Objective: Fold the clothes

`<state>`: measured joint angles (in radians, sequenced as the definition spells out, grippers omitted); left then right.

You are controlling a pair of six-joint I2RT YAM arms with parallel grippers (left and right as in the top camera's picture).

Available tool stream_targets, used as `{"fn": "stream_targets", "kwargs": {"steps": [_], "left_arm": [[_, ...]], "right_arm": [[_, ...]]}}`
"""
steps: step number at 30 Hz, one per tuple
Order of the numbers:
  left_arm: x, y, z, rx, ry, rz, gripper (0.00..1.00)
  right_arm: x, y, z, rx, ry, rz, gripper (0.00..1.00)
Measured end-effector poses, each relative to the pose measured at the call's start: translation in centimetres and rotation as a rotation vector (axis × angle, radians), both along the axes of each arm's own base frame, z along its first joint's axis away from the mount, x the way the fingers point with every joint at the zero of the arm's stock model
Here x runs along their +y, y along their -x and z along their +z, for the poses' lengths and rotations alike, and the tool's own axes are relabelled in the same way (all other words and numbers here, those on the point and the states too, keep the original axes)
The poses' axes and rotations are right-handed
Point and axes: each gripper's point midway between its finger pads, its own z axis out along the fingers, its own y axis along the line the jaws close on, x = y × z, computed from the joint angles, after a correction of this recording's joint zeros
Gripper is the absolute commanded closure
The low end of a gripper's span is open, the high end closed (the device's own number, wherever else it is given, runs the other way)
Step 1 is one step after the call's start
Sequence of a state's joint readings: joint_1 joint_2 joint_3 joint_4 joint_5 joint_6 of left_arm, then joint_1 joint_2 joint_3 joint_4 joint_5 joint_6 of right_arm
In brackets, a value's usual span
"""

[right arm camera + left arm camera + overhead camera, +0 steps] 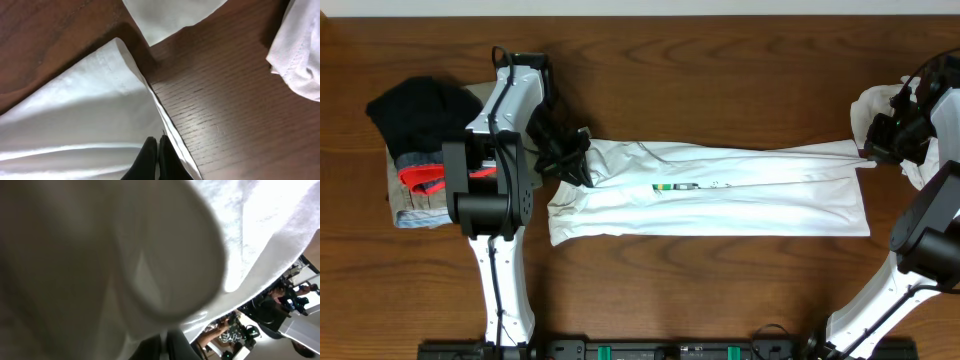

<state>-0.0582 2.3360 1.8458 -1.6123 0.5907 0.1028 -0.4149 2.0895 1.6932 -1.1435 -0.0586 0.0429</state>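
Overhead: T-shirt [720,195] on counter [720,80]; left pincer [572,160] clamps its 9 o'clock end, right pincer [869,152] its 3 o'clock end.

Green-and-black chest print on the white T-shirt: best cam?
Overhead: the green-and-black chest print lies unobstructed on the white T-shirt. Left wrist shows mostly blurred white fabric close up; right wrist shows the shirt's edge on the brown wooden table, no print.
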Motion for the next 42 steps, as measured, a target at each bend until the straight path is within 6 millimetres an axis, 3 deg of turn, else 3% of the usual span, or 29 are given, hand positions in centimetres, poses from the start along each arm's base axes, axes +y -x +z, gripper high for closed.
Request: {"fn": "stream_targets", "kwargs": {"steps": [7,17,25,30,42], "left_arm": [[-0.1,0.3,-0.1,0.016,-0.005,0.004,0.94],[-0.8,3.5,-1.3,0.134,-0.018,-0.023,0.94],[-0.1,3.8,-1.6,0.135,-0.052,-0.05,0.94],[0.1,3.9,-1.7,0.135,-0.064,-0.059,0.92],[0.4,4.0,-1.8,0.134,-0.078,-0.071,0.86]], "right_arm": [[0.1,0.2,-0.2,0.006,-0.002,0.003,0.99],[0.2,0.5,-1.1,0.035,-0.012,0.003,0.99],[0.5,1.3,-1.6,0.071,-0.028,0.011,0.96],[0.7,1.7,-1.9,0.084,-0.033,0.026,0.88],[0.8,2.1,-2.4,0.095,-0.035,0.03,0.87]]}}
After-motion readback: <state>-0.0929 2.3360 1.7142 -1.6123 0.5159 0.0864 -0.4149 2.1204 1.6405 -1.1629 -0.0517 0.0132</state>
